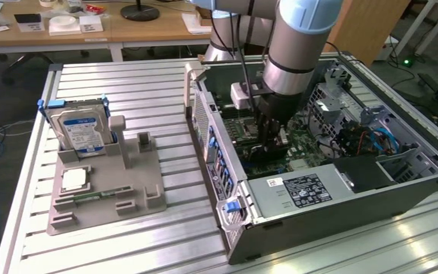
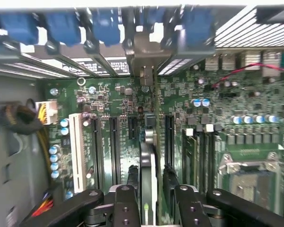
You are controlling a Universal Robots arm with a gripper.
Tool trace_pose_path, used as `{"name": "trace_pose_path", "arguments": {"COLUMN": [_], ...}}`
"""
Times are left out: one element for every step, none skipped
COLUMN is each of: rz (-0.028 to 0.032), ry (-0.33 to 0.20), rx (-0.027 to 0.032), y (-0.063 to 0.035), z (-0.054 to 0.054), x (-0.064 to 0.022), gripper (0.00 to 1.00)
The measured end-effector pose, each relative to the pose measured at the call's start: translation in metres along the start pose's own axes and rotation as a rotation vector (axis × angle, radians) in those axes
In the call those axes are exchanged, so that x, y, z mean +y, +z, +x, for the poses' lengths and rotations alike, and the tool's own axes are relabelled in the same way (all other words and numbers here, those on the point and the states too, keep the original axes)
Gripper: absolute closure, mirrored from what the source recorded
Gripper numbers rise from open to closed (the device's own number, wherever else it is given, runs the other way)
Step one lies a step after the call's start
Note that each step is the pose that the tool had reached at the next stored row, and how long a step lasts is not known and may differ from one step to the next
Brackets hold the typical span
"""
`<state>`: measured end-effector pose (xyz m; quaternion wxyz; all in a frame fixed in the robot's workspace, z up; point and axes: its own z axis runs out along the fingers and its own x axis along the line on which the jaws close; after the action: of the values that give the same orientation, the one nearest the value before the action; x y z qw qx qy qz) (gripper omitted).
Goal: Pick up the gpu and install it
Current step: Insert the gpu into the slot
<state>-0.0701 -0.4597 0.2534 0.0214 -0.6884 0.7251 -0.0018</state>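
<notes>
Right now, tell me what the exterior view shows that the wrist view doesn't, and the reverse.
Exterior only: the grey fixture tray on the slatted table, with the silver hard drive standing in it, plus the whole open computer case and its power supply.

Wrist only: the white expansion slot, the blue rear latches and the CPU socket up close.

Both: the pincer down inside the case, with the gpu edge-on between its fingers, over the green motherboard.
</notes>
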Motion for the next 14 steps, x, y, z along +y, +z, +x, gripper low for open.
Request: {"name": "trace_pose_path", "arguments": {"rz": [0.0001, 0.0001, 0.0002, 0.0003, 0.0005, 0.0007, 0.0011, 0.0012, 0.0013, 0.0012, 0.0012, 0.0013, 0.0013, 0.0012], "ry": [0.000, 0.000, 0.000, 0.000, 0.000, 0.000, 0.000, 0.000, 0.000, 0.000, 0.000, 0.000, 0.000, 0.000], "rx": [0.0000, 0.0000, 0.0000, 0.0001, 0.0000, 0.0000, -0.0001, -0.0003, -0.0004, -0.0003, -0.0003, -0.0003, -0.0002, -0.0002], "y": [-0.0044, -0.0092, -0.0139, -0.0184, -0.0229, -0.0268, -0.0276, -0.0275, -0.0275, -0.0275, -0.0275, -0.0275, -0.0276, -0.0276], "z": [0.000, 0.000, 0.000, -0.001, -0.001, -0.001, -0.001, -0.001, -0.001, -0.001, -0.001, -0.001, -0.001, -0.001], "x": [-0.0001, -0.0003, -0.0004, -0.0006, -0.0007, -0.0009, -0.0008, -0.0009, -0.0009, -0.0009, -0.0009, -0.0009, -0.0009, -0.0009], "gripper": [0.65, 0.65, 0.65, 0.65, 0.65, 0.65, 0.65, 0.65, 0.66, 0.73, 0.79, 0.79, 0.85, 0.90]}}
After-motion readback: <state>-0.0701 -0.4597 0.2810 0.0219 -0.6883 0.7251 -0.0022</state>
